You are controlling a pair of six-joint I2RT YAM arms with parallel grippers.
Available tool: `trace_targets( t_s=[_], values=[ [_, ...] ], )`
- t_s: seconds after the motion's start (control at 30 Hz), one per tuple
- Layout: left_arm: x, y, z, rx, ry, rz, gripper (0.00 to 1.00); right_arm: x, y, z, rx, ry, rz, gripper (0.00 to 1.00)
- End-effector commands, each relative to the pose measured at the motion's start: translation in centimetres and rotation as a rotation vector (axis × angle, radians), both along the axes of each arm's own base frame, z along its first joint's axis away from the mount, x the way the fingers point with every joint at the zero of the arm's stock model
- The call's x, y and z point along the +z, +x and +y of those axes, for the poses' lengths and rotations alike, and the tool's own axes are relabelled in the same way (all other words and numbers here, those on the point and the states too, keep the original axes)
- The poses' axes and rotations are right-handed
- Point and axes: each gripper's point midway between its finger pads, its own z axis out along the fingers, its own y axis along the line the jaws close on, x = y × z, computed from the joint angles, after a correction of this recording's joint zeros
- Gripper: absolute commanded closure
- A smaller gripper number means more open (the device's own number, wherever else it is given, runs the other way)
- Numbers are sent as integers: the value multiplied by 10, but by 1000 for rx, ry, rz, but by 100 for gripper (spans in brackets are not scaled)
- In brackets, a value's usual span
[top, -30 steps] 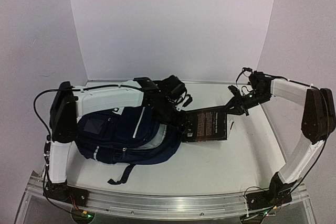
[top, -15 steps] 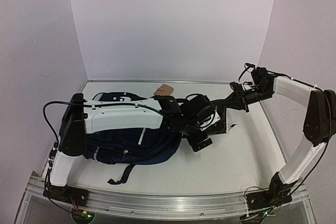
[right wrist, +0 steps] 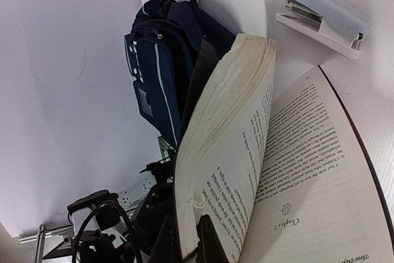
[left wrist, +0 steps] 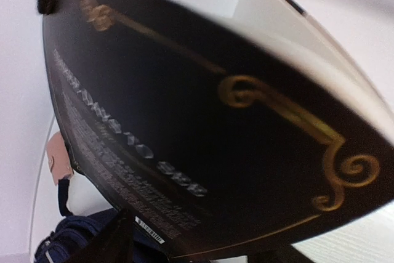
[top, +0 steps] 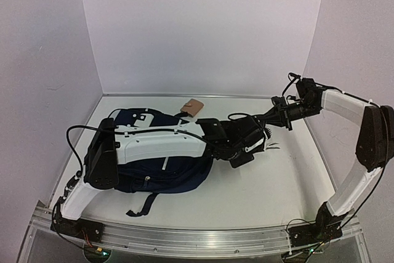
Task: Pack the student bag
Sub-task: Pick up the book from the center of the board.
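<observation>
White table [top: 258, 198], left arm [top: 157, 146] stretched across student bag [top: 175, 178] (navy) toward book [right wrist: 228, 140]

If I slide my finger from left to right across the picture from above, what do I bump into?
student bag → left tool → right tool, pinching a book → right arm's black elbow

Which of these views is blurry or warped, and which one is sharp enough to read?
Left wrist: the book fills the frame from very close, its cover lettering smeared and its edges bowed by the lens. Right wrist: sharp, the page print is readable and the stapler is crisp. Top: soft and grainy, with even light and only faint shadow by the bag.
</observation>
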Motion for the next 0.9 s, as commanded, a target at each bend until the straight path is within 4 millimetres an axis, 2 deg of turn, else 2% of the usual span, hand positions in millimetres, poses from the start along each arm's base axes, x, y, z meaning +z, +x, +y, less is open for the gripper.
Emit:
trace_targets(
  t_s=[0.0,0.13,0.2,0.23,0.27,0.4,0.5,0.57,0.67,0.73,0.8,0.87],
  values=[
    [52,13,-5,60,-142,-72,51,17,-9,6,19,46,3,100],
    [60,12,-2,63,-152,-76,83,19,-5,5,8,33,-10,96],
    [66,11,1,74,-159,-74,97,22,-3,5,4,31,-17,86],
    [69,11,2,79,-164,-70,100,24,-2,5,3,31,-22,79],
    [73,10,4,85,-171,-65,100,27,0,5,3,30,-35,68],
    [93,6,13,124,-243,-21,100,47,16,1,-9,18,-123,47],
    [119,9,24,178,-344,21,100,69,40,-16,-57,-19,-229,18],
    [138,18,35,248,-450,69,100,90,58,-31,-99,-64,-334,6],
    [172,43,58,380,-652,155,100,120,75,-45,-138,-138,-485,2],
    [198,63,77,469,-808,185,100,136,77,-48,-143,-168,-572,2],
    [218,82,98,550,-950,200,100,143,77,-43,-152,-108,-579,2],
    [243,94,116,588,-1086,196,100,142,74,-32,-160,58,-465,2]
  ],
)
